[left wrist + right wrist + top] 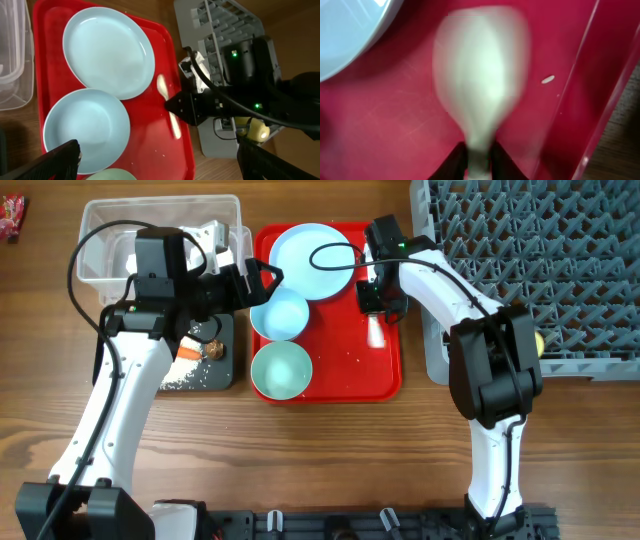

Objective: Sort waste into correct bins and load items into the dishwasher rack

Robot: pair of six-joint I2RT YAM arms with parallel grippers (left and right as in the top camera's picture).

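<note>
One round light-blue plate [310,248], one oval white spoon [480,85], flat red tray [345,370].

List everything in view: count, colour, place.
serving tray: one, red, centre
plate: one, blue, tray back
blue bowl: one, blue, tray middle
green bowl: one, green, tray front
spoon: one, white, tray's right
tub: one, clear, far left
black tray: one, black, before tub
carrot: one, orange, black tray
lump: one, brown, black tray
rice: scattered, white, black tray
rack: one, grey, far right
cup: one, yellow, rack
wrapper: one, red, far-left corner
left gripper: open, beside plate
right gripper: shut on spoon
</note>
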